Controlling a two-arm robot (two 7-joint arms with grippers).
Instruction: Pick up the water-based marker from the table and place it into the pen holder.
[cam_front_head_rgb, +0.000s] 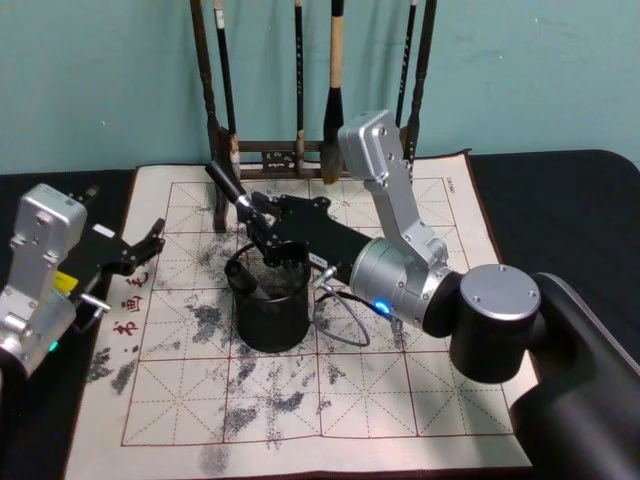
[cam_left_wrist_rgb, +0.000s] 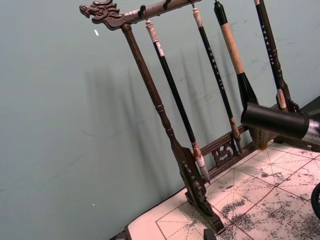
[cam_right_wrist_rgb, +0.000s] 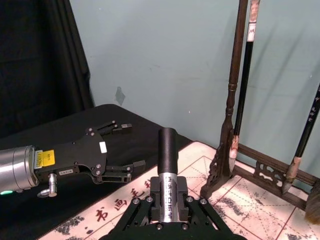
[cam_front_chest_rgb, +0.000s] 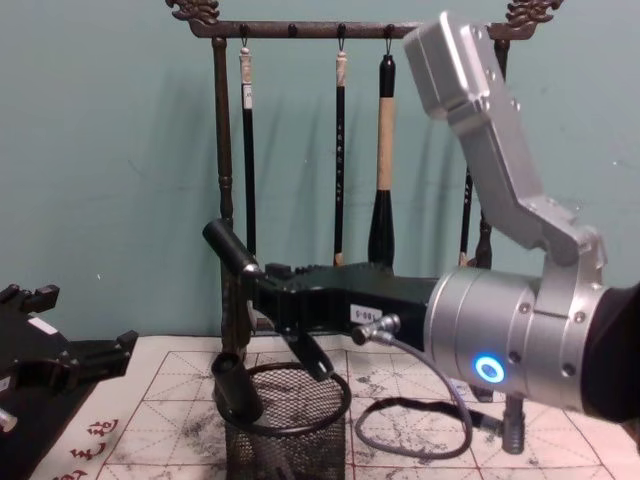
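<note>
Both arms reach in: right claw (cam_front_head_rgb: 250, 222) clamps the tilted marker (cam_front_head_rgb: 243, 240) over the pen holder (cam_front_head_rgb: 268, 300); left claw (cam_front_head_rgb: 150, 240) hovers open.

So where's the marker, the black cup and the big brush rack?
marker (cam_front_head_rgb: 238, 203): head view, upper barrel.
pen holder (cam_front_head_rgb: 270, 318): head view, mesh front wall.
brush rack (cam_front_chest_rgb: 222, 150): chest view, left post.

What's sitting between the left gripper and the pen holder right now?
Nothing stands there. In the head view, only bare ink-stained calligraphy mat lies between the open left gripper and the pen holder, where the right gripper holds the marker.
</note>
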